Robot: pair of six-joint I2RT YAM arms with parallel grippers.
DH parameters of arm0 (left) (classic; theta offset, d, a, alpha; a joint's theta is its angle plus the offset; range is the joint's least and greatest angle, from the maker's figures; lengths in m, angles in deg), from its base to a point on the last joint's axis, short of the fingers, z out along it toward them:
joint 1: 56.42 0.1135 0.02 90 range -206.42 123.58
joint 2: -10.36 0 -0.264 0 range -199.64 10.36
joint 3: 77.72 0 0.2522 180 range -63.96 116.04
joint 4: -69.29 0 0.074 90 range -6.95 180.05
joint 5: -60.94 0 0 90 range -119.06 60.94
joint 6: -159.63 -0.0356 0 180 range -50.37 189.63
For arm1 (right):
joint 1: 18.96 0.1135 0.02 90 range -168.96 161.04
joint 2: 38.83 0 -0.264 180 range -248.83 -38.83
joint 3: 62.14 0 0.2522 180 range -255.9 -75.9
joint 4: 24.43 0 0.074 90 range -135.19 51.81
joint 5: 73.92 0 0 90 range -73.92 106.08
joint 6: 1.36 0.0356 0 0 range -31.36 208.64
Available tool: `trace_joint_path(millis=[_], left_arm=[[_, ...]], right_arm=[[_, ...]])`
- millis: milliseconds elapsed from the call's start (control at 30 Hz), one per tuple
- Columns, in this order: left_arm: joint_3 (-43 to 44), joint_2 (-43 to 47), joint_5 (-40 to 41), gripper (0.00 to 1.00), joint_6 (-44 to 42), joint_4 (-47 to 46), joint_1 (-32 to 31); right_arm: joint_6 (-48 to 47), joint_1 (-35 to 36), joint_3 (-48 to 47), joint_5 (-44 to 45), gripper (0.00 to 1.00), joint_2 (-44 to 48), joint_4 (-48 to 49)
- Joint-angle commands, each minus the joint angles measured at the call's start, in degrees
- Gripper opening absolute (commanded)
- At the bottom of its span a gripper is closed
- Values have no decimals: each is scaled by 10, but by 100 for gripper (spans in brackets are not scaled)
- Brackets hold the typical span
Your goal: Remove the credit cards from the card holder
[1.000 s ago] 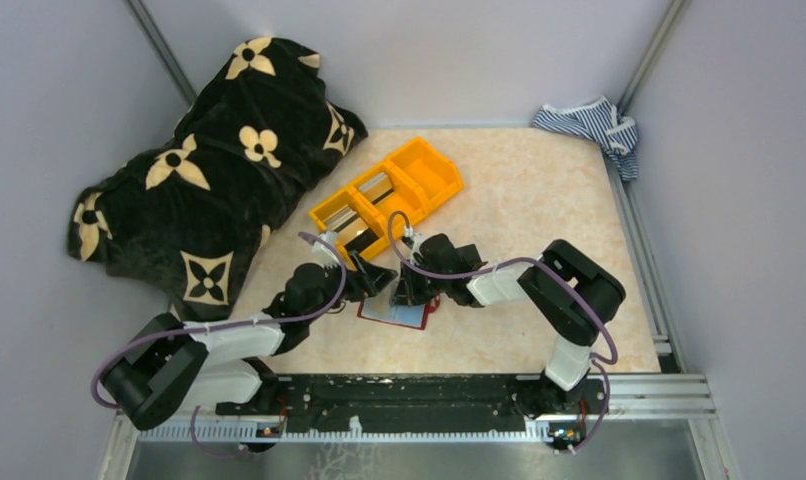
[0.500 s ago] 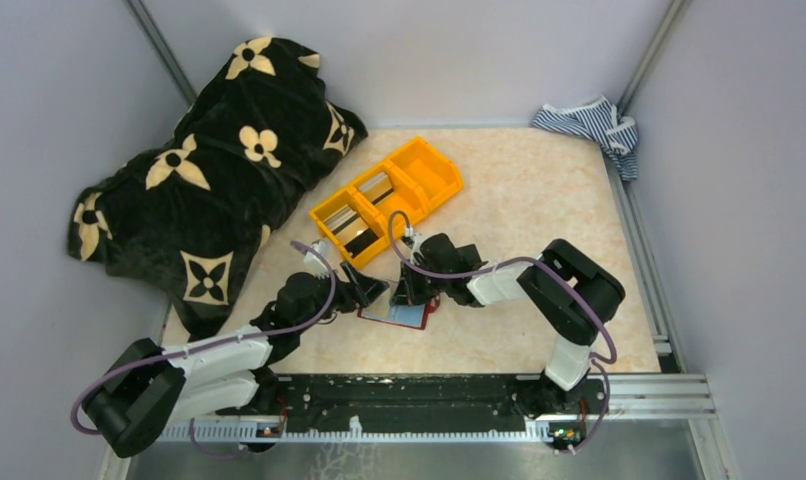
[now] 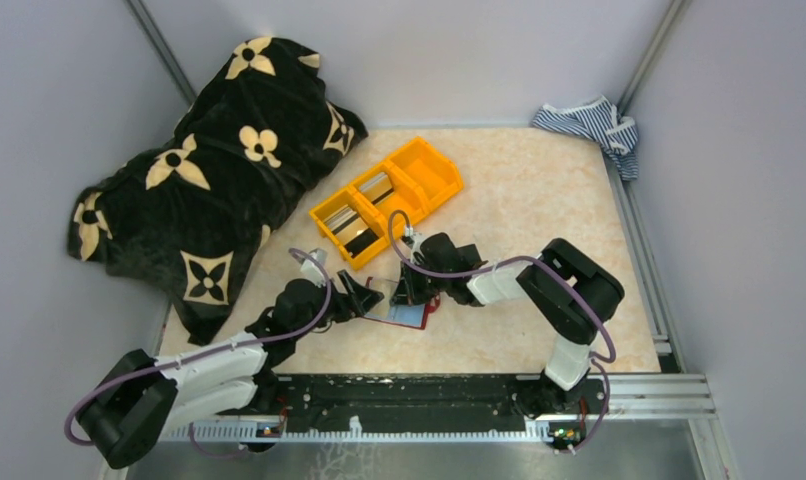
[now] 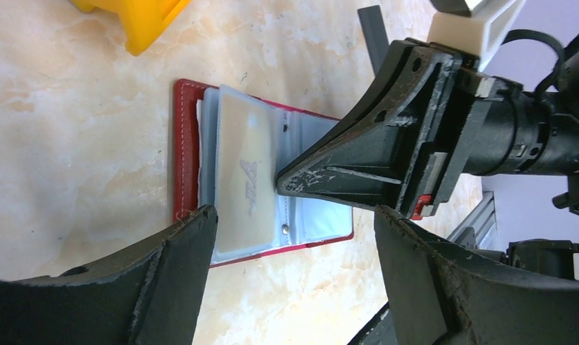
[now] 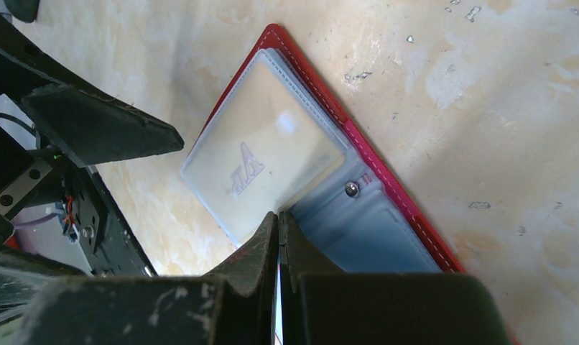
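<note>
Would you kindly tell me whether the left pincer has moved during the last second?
Yes. The left pincer has drawn back toward the near edge of the table, away from the orange bin.

The card holder (image 4: 188, 154) has a dark red, leather-like cover with pale stitching at its rim; its inner pockets are smooth light blue soft plastic with a dull sheen, set with a small shiny metal snap (image 5: 352, 189). The pale beige card (image 5: 261, 154) lies under a clear glossy sleeve and bears embossed lettering. The right fingers (image 4: 366, 158) and left fingers (image 4: 445, 287) are matt black hard plastic, the right ones scuffed pale at the tips. The table (image 3: 539, 200) is smooth, marble-patterned, satiny. The orange bin (image 3: 434, 172) at the holder's 12 o'clock is glossy moulded plastic; the black flowered cloth (image 3: 209, 170) at 10 o'clock looks plush, the striped cloth (image 3: 589, 125) at 1 o'clock thinly woven
</note>
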Motion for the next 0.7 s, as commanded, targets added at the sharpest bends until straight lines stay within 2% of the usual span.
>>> trace_joint_path(millis=[0,233,667], left_arm=[[-4,-17,-11,86,6,-6,1],[-13,-39,-9,86,10,-33,1],[4,-24,-30,86,11,-26,1]], right_arm=[[-18,-3,12,37,0,-33,-61],[-17,-3,12,37,0,-33,-60],[-18,-3,10,35,0,-37,-59]])
